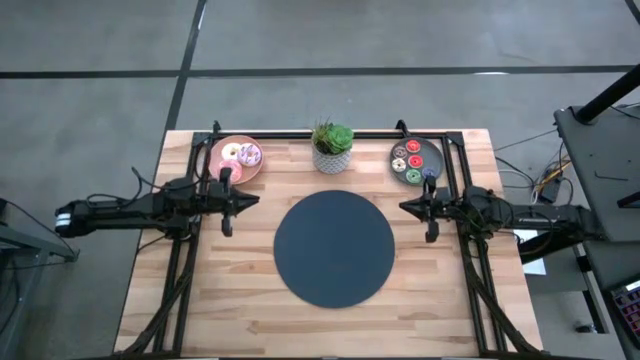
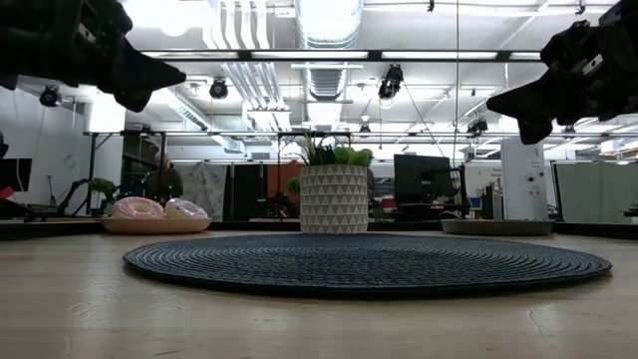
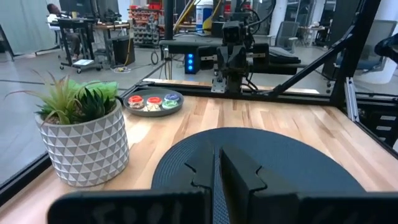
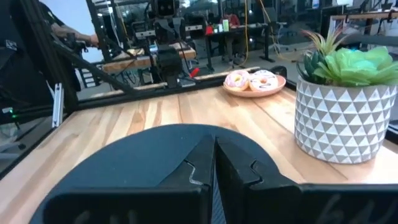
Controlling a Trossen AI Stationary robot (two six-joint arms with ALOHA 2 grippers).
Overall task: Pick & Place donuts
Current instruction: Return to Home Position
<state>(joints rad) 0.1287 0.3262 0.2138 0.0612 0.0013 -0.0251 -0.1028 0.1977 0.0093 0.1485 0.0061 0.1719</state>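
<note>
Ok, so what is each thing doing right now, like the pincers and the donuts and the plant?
Left pincer: shut, empty, raised.
Right pincer: shut, empty, raised.
Big donuts: lying on the pink plate.
Small donuts: lying on the grey plate.
Plant: upright.
Mat: flat, nothing on it.

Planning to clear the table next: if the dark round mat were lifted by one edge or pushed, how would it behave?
The dark round mat looks thin and woven in concentric ribs, so it would probably droop, not stay stiff. Lying flat on the wooden table, it would likely slide, not roll.
</note>
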